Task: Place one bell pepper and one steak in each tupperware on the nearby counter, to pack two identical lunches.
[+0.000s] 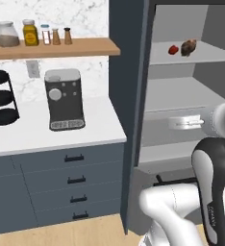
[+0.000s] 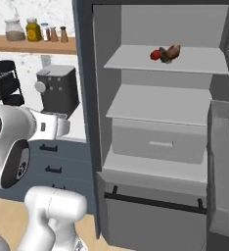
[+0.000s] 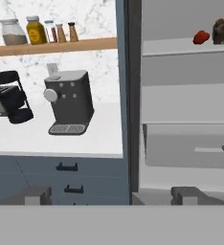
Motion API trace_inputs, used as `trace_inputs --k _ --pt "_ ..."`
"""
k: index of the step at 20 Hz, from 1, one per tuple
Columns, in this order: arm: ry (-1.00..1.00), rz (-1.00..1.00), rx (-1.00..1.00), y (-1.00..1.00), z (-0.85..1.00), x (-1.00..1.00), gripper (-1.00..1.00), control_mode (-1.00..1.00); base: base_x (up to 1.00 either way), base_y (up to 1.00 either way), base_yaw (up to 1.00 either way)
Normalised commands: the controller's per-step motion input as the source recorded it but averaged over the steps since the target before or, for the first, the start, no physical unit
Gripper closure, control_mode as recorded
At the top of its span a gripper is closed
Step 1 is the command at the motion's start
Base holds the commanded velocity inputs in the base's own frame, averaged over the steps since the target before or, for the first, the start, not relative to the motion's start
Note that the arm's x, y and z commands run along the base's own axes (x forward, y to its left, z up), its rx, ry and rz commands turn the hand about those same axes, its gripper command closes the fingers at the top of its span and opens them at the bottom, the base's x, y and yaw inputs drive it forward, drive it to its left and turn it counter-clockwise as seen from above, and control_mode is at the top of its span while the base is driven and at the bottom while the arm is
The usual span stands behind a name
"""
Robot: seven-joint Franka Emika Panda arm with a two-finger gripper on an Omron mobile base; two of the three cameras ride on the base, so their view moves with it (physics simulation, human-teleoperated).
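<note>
Grey fridge shelf (image 2: 194,61): glossy red bell pepper (image 2: 155,55) touching lumpy brown steak (image 2: 171,53); end effector (image 3: 111,194) open.

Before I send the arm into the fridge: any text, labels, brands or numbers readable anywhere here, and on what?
No readable text in any view.
Yellow jar on the wooden shelf: pale patch on its front, too blurred to read.
Dark grey coffee machine on the white counter: round dial and small buttons, no legible marking.
White robot arm: faint vertical lettering on its dark joint cover, too small to read.
</note>
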Motion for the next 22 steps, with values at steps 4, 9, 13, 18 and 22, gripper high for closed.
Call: trace_inputs --k 4,9,13,18,22 --pt "0.0 0.0 0.0 0.0 0.0 0.0 -1.0 1.0 0.0 -0.69 0.05" --pt "0.0 0.0 0.0 0.0 0.0 0.0 -1.0 1.0 0.0 -0.33 0.0" --pt "0.0 0.0 0.0 0.0 0.0 0.0 -1.0 1.0 0.08 -0.64 0.0" --pt "0.0 0.0 0.0 0.0 0.0 0.0 -1.0 1.0 0.09 -0.1 0.0" --pt "0.0 0.0 0.0 0.0 0.0 0.0 -1.0 1.0 0.4 -0.3 0.0"
